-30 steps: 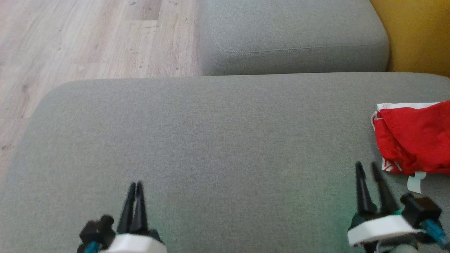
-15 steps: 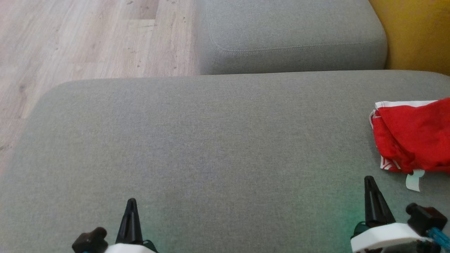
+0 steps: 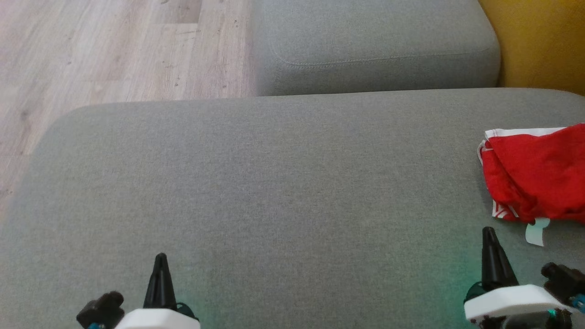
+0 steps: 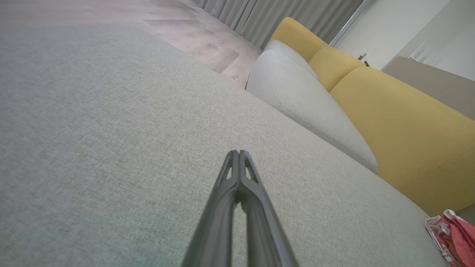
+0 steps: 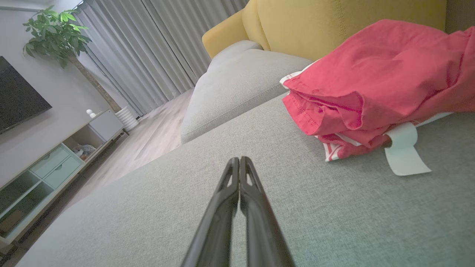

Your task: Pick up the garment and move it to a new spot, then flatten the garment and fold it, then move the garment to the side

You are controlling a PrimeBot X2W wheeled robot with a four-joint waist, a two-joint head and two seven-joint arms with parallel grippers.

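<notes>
— Since a second ago, right gripper (image 3: pixel 489 231) and left gripper (image 3: pixel 160 257) have drawn back, fingers now pressed together, empty.
— And the garment?
— One red garment (image 3: pixel 537 178), bunched at the right edge of the near cushion (image 3: pixel 274 183), near the right gripper, nothing between. One second cushion (image 3: pixel 374 45) lies beyond, beside one yellow backrest (image 3: pixel 539 41).

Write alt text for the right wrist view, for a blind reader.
A bunched red garment with white trim and a white label lies on a grey sofa cushion, up and to the right of the right tool, which is shut and holds nothing. Behind stand a yellow backrest, grey curtains and a plant.
</notes>
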